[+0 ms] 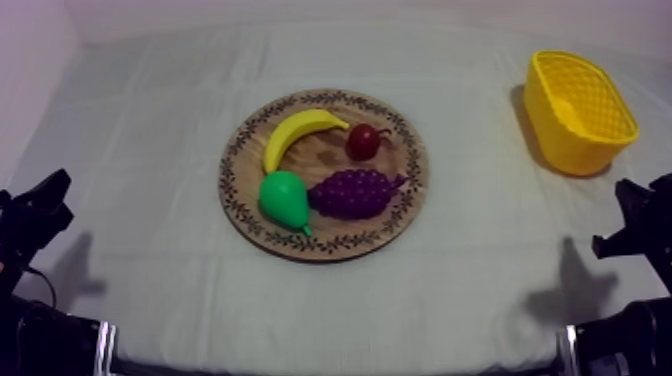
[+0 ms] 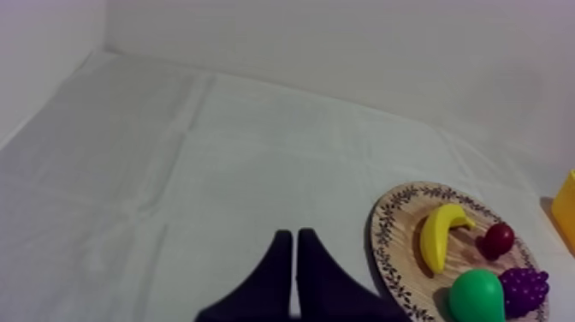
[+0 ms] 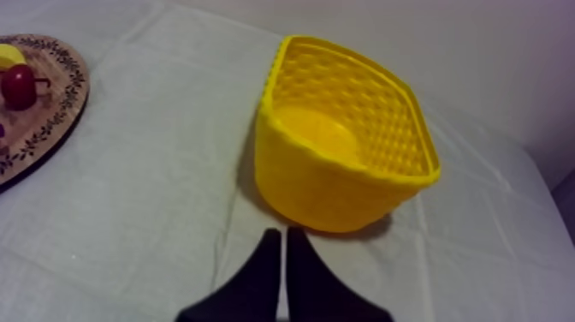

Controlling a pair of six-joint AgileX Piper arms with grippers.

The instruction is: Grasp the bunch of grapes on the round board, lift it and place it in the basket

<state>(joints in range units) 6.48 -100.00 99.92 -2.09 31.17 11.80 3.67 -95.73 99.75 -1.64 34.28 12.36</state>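
Observation:
A purple bunch of grapes lies on the round wooden board in the middle of the table, beside a green pear, a banana and a small red fruit. The yellow basket stands at the far right with nothing in it. My left gripper hovers above the table at the left edge, far from the board; its fingers lie together as a narrow wedge. My right gripper hovers above the table at the right, shut, its fingertips just in front of the basket.
Grey-white cloth covers the whole table, with bare room on both sides of the board and in front of it. A pale wall bounds the far side. Board edge sits well left of the basket.

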